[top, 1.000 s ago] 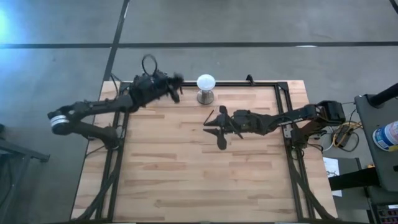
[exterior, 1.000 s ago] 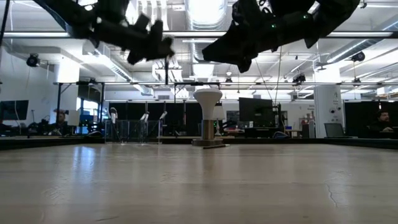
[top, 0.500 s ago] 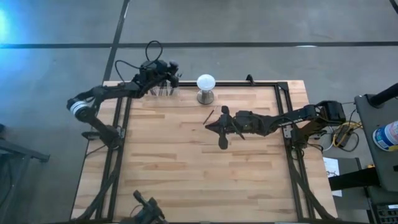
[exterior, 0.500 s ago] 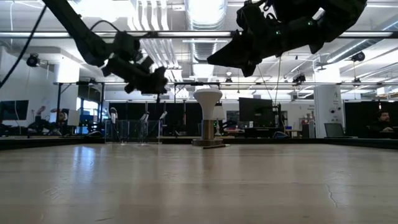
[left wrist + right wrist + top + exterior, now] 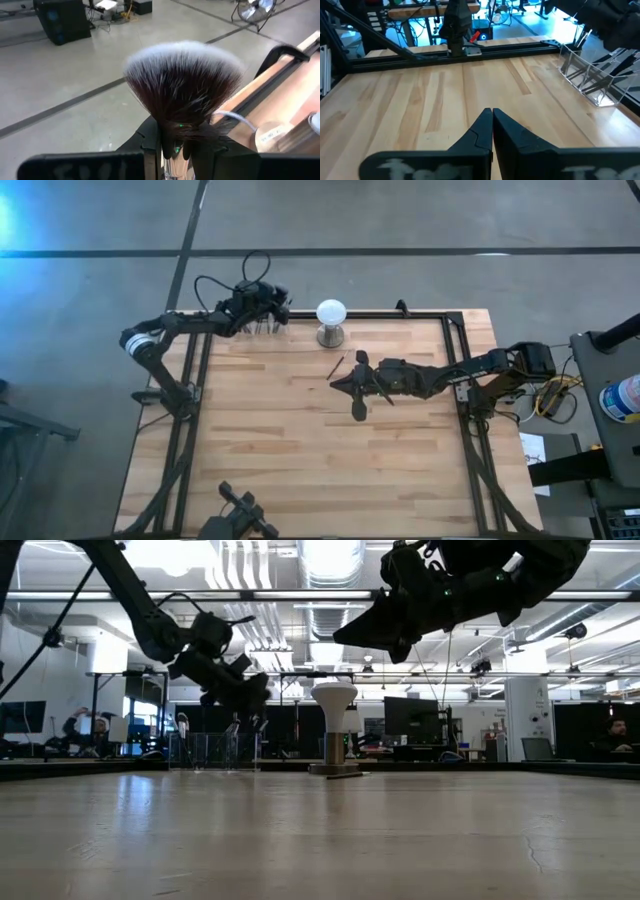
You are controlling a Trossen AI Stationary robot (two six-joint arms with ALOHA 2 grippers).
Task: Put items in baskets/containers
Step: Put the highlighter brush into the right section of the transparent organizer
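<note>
Left wrist view shows the left jaws closed partway on the fan-headed brush (image 5: 185, 85), pinching it low on the ferrule, with the bristle head standing up between them. In the high view these jaws hang at the far left corner of the tabletop (image 5: 300, 460), right over the row of clear cups (image 5: 265, 326), which already hold several slim brushes; the white globe (image 5: 331, 312) stands just beside the row.

The main risk lies in the release. The fan brush is top-heavy and wider than the others. If it is let go while tilted, or before its handle is inside a rim, it could catch on a cup edge and tip out, possibly off the back of the tabletop, since the cups sit close to the frame. The brushes already standing in the cups could also block the handle or be knocked askew. A jaw pressing against a cup wall might shove the light plastic row along or topple it.

The right jaws are shut on nothing, hovering over the middle of the tabletop near one slim brush (image 5: 335, 367) lying loose. Shut like this they cannot take it; a descent now could only push or roll it away
</note>
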